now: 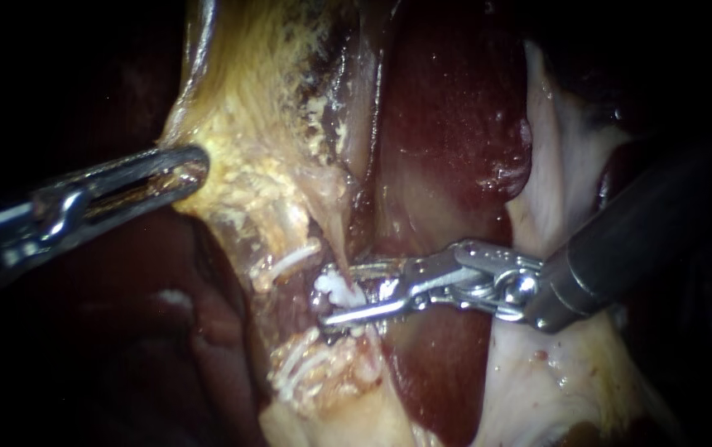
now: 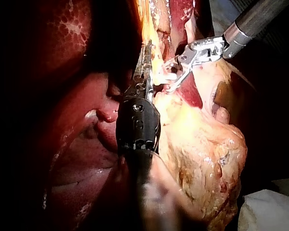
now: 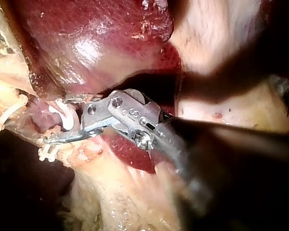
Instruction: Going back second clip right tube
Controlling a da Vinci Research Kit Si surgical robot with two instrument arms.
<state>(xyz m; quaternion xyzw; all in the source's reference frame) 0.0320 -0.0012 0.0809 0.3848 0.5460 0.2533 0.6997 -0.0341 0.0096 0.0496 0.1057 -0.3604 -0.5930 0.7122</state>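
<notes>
My right instrument (image 1: 338, 292) has its jaws apart in a moderate V, gripping nothing. The white clip (image 1: 341, 287) sits in the gap between them, just left of the view's centre. The right wrist view shows the same: the clip curls between the two jaws with space on either side. The clip is on the tube (image 1: 333, 248), which drops from 12 o'clock as a thin tan strand. I judge it to be the right tube, since another pale strand lies just toward 9 o'clock of it.

To back out well, I think the jaws should stay this wide and the instrument should slide straight along its shaft line toward 3 o'clock. It shouldn't twist or dip, so neither jaw hooks the clip or drags the tube. The lower jaw runs close under the clip, so that side needs watching.

Further out, the dark liver (image 1: 447, 124) fills 1 o'clock. At 9 o'clock my left instrument (image 1: 194, 165) is closed on the edge of yellowish tissue (image 1: 240, 124). Holding that pull steady would help.
</notes>
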